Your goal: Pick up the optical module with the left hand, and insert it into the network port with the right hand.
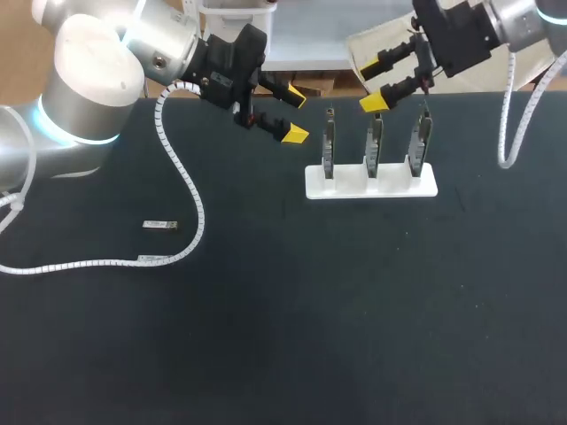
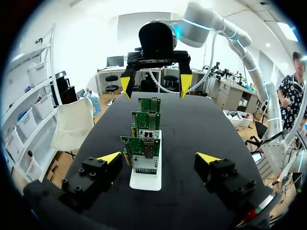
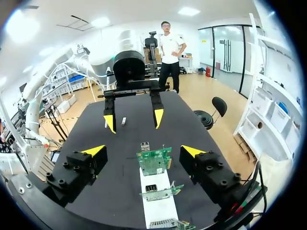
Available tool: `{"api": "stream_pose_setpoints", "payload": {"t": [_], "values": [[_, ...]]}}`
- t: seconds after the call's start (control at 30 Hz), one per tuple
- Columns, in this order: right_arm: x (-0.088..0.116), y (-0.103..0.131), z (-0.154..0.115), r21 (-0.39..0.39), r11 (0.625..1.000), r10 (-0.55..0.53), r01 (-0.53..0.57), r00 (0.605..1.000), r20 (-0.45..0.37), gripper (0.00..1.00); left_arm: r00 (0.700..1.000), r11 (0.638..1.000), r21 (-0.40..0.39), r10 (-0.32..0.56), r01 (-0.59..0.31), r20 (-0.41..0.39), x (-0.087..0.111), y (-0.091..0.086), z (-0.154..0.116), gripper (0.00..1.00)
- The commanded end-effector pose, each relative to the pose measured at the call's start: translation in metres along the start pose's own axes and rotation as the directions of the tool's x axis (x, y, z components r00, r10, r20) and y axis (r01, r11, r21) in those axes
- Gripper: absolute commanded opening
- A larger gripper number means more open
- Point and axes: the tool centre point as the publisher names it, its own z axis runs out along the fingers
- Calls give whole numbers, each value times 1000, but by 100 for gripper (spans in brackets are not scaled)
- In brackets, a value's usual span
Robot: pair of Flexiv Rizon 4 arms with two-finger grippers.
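A small silver optical module (image 1: 159,225) lies flat on the black table at the left, apart from both grippers; in the right wrist view the same module (image 3: 123,121) lies beyond the stand. A white stand (image 1: 372,184) holds three upright green network cards (image 1: 375,146). My left gripper (image 1: 297,115) hovers open just left of the stand, empty; its own view shows the cards (image 2: 144,143) lined up ahead of my left gripper (image 2: 159,158). My right gripper (image 1: 379,81) is open above the right cards, with the farthest card (image 3: 154,160) seen between its spread fingers (image 3: 192,151), untouched.
My left arm's white coiled cable (image 1: 182,177) trails over the table near the loose module. The right arm's cable (image 1: 514,124) hangs at the far right. The table's back edge runs just behind the stand.
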Motion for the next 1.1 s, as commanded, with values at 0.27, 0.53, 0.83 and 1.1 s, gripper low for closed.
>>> {"api": "stream_pose_setpoints", "payload": {"t": [0.27, 0.53, 0.83, 1.1], "values": [[5, 10, -8, 22, 1000, -22, 22, 1000, 1, 0, 1000, 1000, 0, -1, 1, -3, 0, 1, 1, 100], [4, 9, -8, 23, 999, -23, 23, 1000, 6, 0, 1000, 1000, 0, -1, 1, -3, 0, 1, 1, 100], [-2, 9, -2, 8, 999, -41, 41, 999, 7, 0, 1000, 1000, 0, -1, 1, -3, 0, 1, 1, 100], [-10, 8, 12, -11, 998, -56, 56, 998, 9, 0, 1000, 1000, 0, -1, 1, -3, 0, 1, 1, 100]]}}
